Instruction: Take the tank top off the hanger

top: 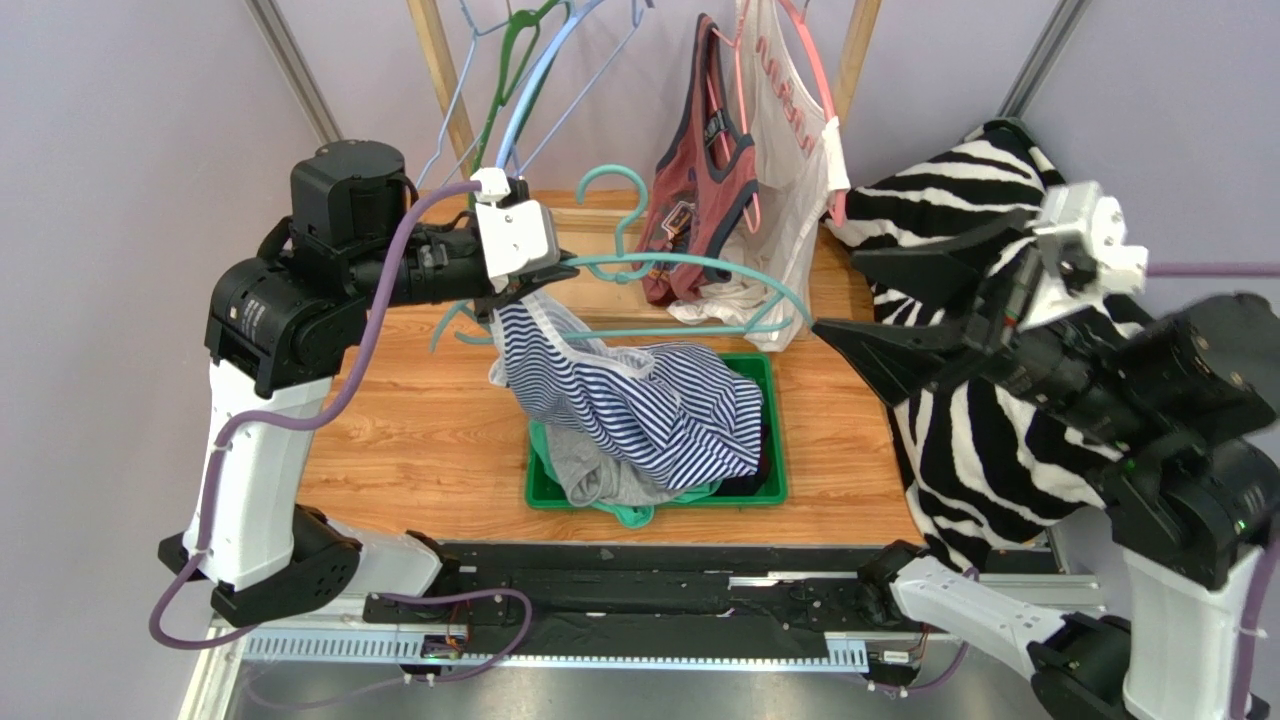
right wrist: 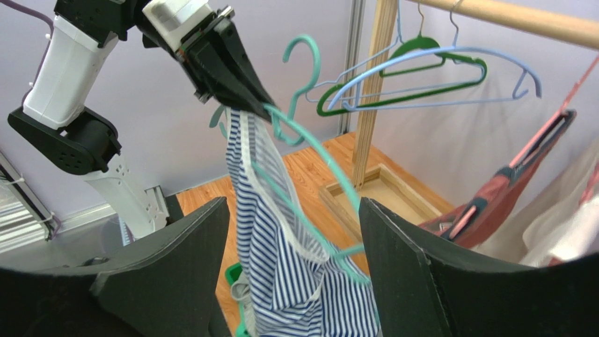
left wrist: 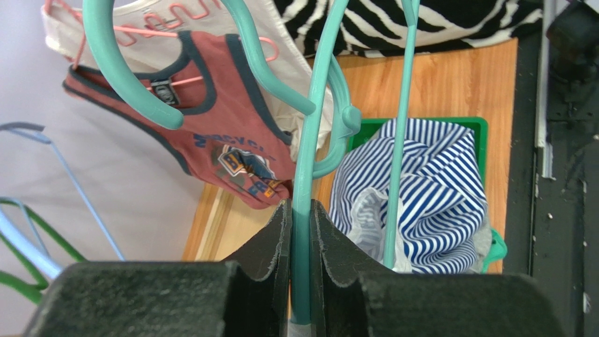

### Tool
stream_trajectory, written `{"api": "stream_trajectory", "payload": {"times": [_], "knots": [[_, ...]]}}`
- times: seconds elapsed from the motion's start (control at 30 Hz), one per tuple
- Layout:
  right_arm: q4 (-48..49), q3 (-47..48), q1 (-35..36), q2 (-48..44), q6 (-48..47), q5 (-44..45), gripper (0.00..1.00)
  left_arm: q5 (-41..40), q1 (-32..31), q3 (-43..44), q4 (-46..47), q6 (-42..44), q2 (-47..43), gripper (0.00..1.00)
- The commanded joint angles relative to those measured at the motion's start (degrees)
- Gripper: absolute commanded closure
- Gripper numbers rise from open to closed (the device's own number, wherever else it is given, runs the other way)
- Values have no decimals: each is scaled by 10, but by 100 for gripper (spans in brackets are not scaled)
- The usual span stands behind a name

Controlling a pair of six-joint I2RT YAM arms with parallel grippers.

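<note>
l pincer (left wrist: 301, 214) tight on thin teal plastic hanger (left wrist: 303, 175) w/ limp striped tank top (top: 661, 398) (r pincer (right wrist: 294, 210) wide apart)

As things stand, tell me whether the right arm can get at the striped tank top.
Probably yes: the right gripper is open and faces the striped tank top, which hangs from the teal hanger in the left gripper, with nothing seen between.
</note>
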Motion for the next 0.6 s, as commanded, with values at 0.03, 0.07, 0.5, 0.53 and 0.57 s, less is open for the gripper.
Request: {"api": "stream_trajectory", "payload": {"times": [0.03,0.07,0.5,0.53,0.57], "knots": [[-22,37,-2,117,-59,-66,26,41,-14,14,-38,73,-6,100],[-26,36,-2,132,-61,-76,26,47,-15,17,-47,84,-7,100],[-114,33,28,168,-90,-161,34,32,-38,32,-89,124,-7,100],[-117,27,30,164,-88,-158,35,33,-39,32,-89,123,-7,100],[-117,17,31,163,-84,-156,37,32,-40,36,-89,123,-6,100]]}}
